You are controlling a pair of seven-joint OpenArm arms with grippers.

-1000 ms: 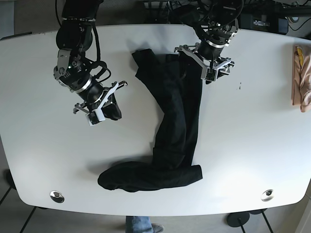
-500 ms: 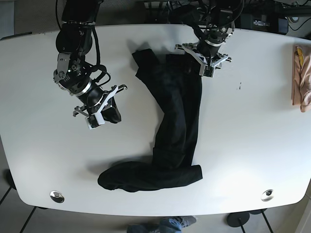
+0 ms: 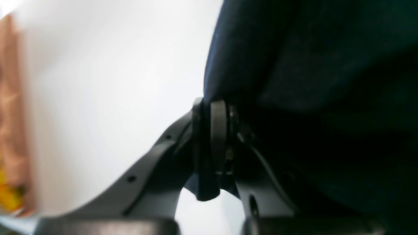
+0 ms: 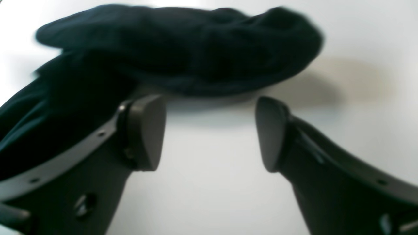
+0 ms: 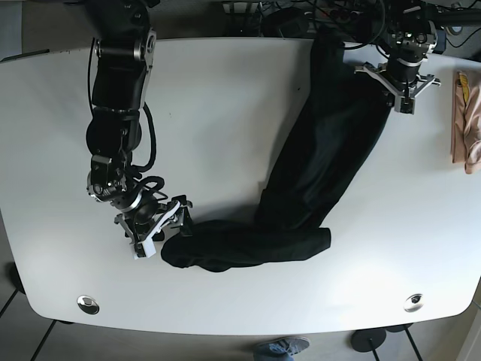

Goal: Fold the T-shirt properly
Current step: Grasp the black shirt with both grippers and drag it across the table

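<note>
The black T-shirt (image 5: pixel 323 158) lies stretched in a long band across the white table (image 5: pixel 225 113), from the far right to the front left. My left gripper (image 5: pixel 399 96) is shut on the shirt's far right end. In the left wrist view the gripper (image 3: pixel 212 147) is closed, with dark fabric (image 3: pixel 310 81) pinched between its fingers. My right gripper (image 5: pixel 159 235) is open beside the shirt's bunched front-left end. In the right wrist view the gripper (image 4: pixel 209 133) gapes just short of the fabric lump (image 4: pixel 183 49), empty.
A peach cloth (image 5: pixel 467 124) lies at the table's right edge and shows blurred in the left wrist view (image 3: pixel 9 114). Two metal grommets (image 5: pixel 88 304) (image 5: pixel 413 302) sit near the front edge. Cables and dark equipment lie beyond the far edge.
My left gripper has closed on the shirt and pulled it to the far right, swinging the whole garment rightward. My right gripper has moved toward the front, down to the shirt's lower-left end.
</note>
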